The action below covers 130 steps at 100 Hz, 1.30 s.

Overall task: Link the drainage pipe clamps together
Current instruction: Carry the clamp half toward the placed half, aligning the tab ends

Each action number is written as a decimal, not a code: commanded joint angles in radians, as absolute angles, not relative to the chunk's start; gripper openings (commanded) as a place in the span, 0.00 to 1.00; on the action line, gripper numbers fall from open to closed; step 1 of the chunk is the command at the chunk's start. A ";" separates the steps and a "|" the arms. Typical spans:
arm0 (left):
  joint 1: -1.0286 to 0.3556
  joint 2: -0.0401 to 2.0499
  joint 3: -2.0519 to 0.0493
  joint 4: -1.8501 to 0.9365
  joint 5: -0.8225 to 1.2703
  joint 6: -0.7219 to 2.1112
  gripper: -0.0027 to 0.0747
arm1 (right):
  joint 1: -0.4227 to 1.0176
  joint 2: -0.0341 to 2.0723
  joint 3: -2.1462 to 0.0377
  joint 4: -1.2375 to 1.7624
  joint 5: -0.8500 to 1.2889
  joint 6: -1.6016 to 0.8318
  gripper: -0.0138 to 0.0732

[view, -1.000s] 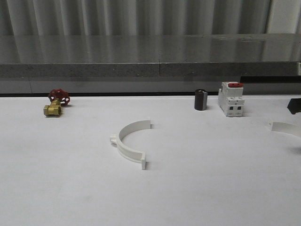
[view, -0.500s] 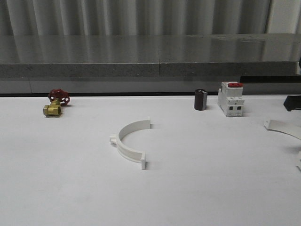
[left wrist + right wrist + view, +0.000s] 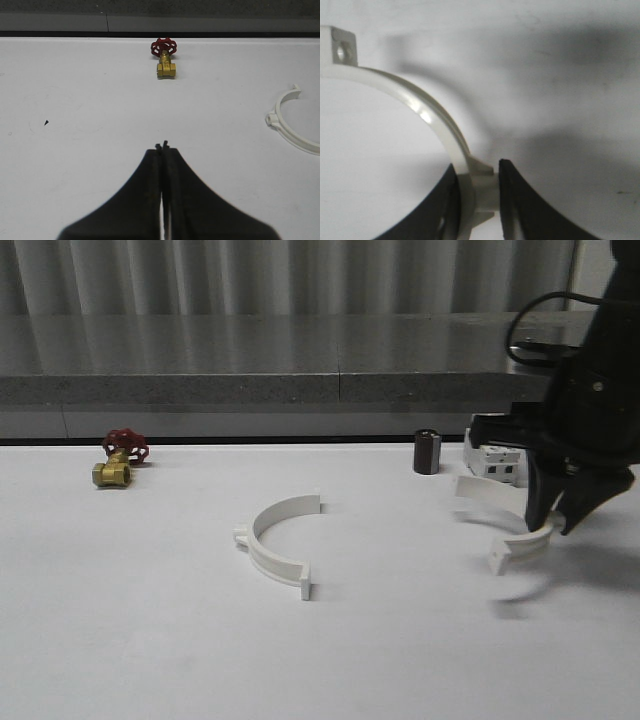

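We are seeing the right pincer (image 3: pixel 556 528) gripping a white plastic half-ring clamp (image 3: pixel 500 525) above the white worktop (image 3: pixel 150 640) (slightly blurred), near the red-topped white switch block (image 3: pixel 497 462). The second white half-ring clamp (image 3: pixel 277 543) is lying centrally, well apart. The left pincer (image 3: pixel 163 147) is hanging closed, holding nothing.

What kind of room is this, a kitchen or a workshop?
Probably a workshop or robot test bench. On the plain white table lie plumbing and electrical parts: a brass valve, a white switch block and a pipe clamp half.

Front overview; two close, table-facing wrist views
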<state>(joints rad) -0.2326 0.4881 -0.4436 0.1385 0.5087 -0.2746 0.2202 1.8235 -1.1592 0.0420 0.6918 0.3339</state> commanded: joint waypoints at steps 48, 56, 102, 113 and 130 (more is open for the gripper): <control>-0.231 0.490 -0.471 0.144 0.445 -0.275 0.01 | 0.425 1.813 -1.292 -0.186 0.702 0.722 0.19; -0.231 0.490 -0.471 0.144 0.445 -0.275 0.01 | 0.437 1.842 -1.316 -0.185 0.704 0.723 0.19; -0.231 0.490 -0.471 0.144 0.445 -0.275 0.01 | 0.518 1.962 -1.442 -0.182 0.729 0.750 0.19; -0.231 0.490 -0.471 0.144 0.445 -0.275 0.01 | 0.527 1.980 -1.442 -0.181 0.723 0.752 0.19; -0.231 0.490 -0.471 0.144 0.445 -0.275 0.01 | 0.536 1.990 -1.443 -0.180 0.697 0.762 0.19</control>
